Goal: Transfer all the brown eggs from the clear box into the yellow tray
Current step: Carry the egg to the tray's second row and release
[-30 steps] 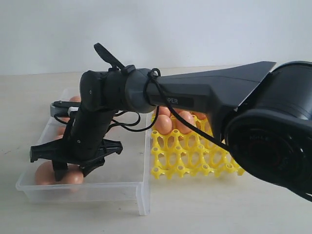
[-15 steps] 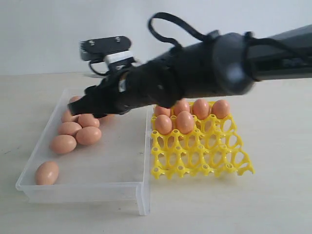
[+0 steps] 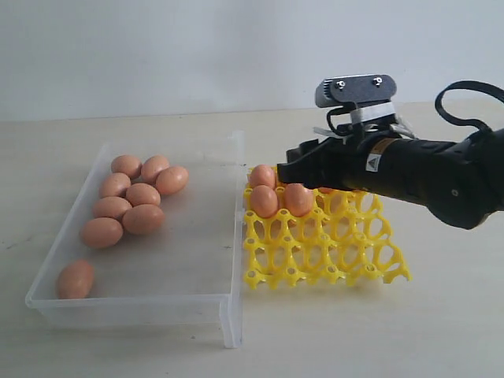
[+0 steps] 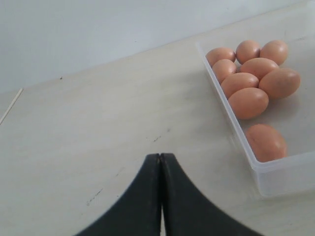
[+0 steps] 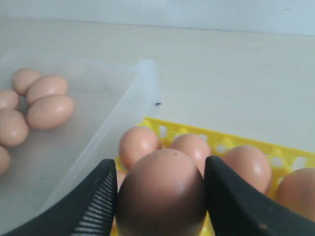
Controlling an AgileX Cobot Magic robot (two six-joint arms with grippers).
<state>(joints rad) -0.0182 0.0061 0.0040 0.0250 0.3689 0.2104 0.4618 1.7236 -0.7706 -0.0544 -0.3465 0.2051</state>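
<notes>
Several brown eggs (image 3: 126,206) lie in the clear box (image 3: 235,260), most of them grouped at its far end and one (image 3: 75,279) alone near the front corner. The yellow tray (image 3: 331,246) stands right of the box with eggs (image 3: 264,201) in its back cups. My right gripper (image 3: 303,169) hovers over the tray's back rows. In the right wrist view it (image 5: 160,196) is shut on a brown egg (image 5: 162,189), with tray eggs (image 5: 139,145) just beyond. My left gripper (image 4: 161,158) is shut and empty over bare table beside the box (image 4: 275,172).
The tray's front rows of cups (image 3: 323,268) hold nothing. The box's right wall (image 3: 236,197) stands close against the tray's left edge. Pale tabletop (image 3: 354,331) runs in front of both, and a plain wall is behind.
My right arm has swung from the box's front left corner across to the tray, carrying an egg. One of the two eggs at that corner is gone.
</notes>
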